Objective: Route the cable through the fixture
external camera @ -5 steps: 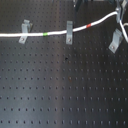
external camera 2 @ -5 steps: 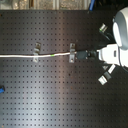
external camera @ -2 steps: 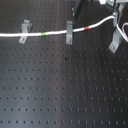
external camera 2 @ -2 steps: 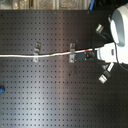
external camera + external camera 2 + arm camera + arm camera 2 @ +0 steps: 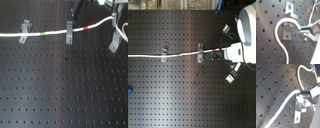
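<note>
Lowered since the earlier frames, the right-hand stretch of the cable [image 5: 55, 34] now runs flatter, and its red band [image 5: 86, 28] sits lower and further toward the first exterior view's left than it did.

From the first exterior view's left, the white cord crosses the fork-topped clip [image 5: 23, 31], shows its green band [image 5: 43, 34], passes the slim upright clip [image 5: 69, 33], then climbs gently past the red band to the pincer [image 5: 116, 15] at the upper right. All of it lies over the black perforated bench [image 5: 65, 90].

The fixture [image 5: 114, 46] stands apart from the cord, toward the first exterior view's lower edge from the held end. The second exterior view agrees, with the fixture [image 5: 231, 76] nearer the lower edge than the pincer [image 5: 222, 53]. The cable's long axis runs left to right in both exterior views, so the held end would probably have to be carried sideways across that axis, down toward the hooked top. It is not yet routed there.

In the first wrist view the cord bends in a loop and vanishes between the grey fingers [image 5: 307, 30]. The jaws stand closed down to the cord's thickness, gripping it and nothing else that I can make out.
</note>
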### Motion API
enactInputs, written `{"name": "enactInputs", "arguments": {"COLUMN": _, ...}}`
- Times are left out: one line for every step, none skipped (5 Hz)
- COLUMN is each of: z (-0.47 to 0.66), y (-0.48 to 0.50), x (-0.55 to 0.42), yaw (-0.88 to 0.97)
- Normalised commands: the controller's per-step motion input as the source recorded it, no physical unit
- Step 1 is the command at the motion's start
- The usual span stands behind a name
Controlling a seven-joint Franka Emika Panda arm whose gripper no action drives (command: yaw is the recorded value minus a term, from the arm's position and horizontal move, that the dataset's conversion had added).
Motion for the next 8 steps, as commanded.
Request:
{"name": "enactInputs", "arguments": {"z": 0.19, "y": 0.271, "x": -0.025, "yaw": 0.18}}
{"name": "enactInputs", "arguments": {"z": 0.28, "y": -0.003, "x": -0.195, "yaw": -0.16}}
{"name": "enactInputs", "arguments": {"z": 0.14, "y": -0.022, "x": -0.137, "yaw": -0.14}}
{"name": "enactInputs", "arguments": {"z": 0.0, "y": -0.001, "x": -0.011, "yaw": 0.0}}
{"name": "enactInputs", "arguments": {"z": -0.15, "y": -0.001, "x": -0.001, "yaw": 0.05}}
{"name": "enactInputs", "arguments": {"z": -0.2, "y": -0.192, "x": 0.102, "yaw": 0.03}}
{"name": "enactInputs", "arguments": {"z": -0.05, "y": -0.216, "x": 0.018, "yaw": 0.05}}
{"name": "enactInputs", "arguments": {"z": 0.0, "y": -0.276, "x": -0.016, "yaw": 0.03}}
